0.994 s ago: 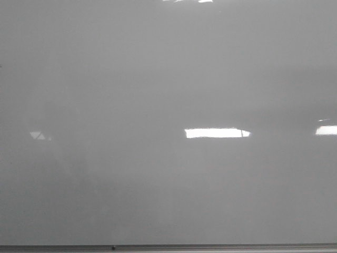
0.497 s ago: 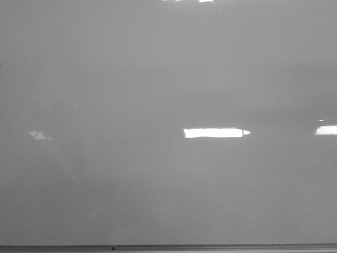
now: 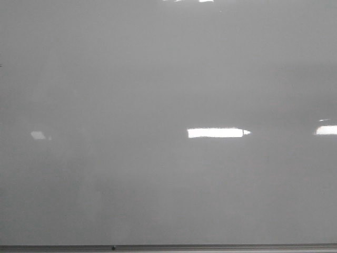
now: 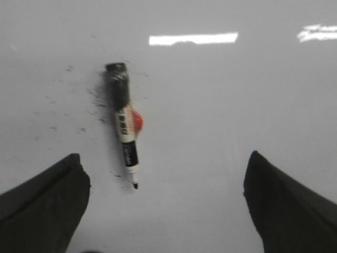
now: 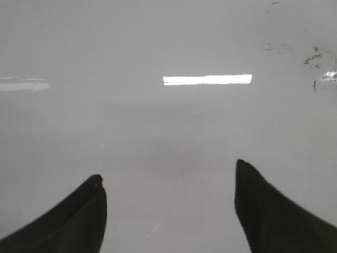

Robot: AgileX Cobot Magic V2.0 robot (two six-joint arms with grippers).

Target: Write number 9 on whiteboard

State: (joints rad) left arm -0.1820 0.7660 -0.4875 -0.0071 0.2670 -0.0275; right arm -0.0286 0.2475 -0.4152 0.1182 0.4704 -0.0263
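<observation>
1. The whiteboard (image 3: 158,95) fills the front view as a glossy pale grey surface. Its thin grey frame edge (image 3: 210,246) runs along the bottom of that view. No arm shows in the front view.
2. No drawn digit can be made out on the board in any of the three views.
3. The left gripper (image 4: 166,203) is spread wide and holds nothing. Its two dark fingers (image 4: 45,205) stand well apart over the board.
4. A marker (image 4: 124,132) lies flat on the board ahead of the left gripper, nearer the finger on the image left than the other one. It touches neither finger.
5. The marker's bare tip points back toward the gripper. Its black end points away. A red spot (image 4: 137,121) sits beside its white label.
6. Small dark smudges (image 4: 79,105) are scattered on the board around the far end of the marker.
7. The right gripper (image 5: 168,205) is likewise spread wide and empty, with bare board between its fingers (image 5: 268,211).
8. Faint dark marks (image 5: 313,58) lie on the board well ahead of the right gripper, off to one side.
</observation>
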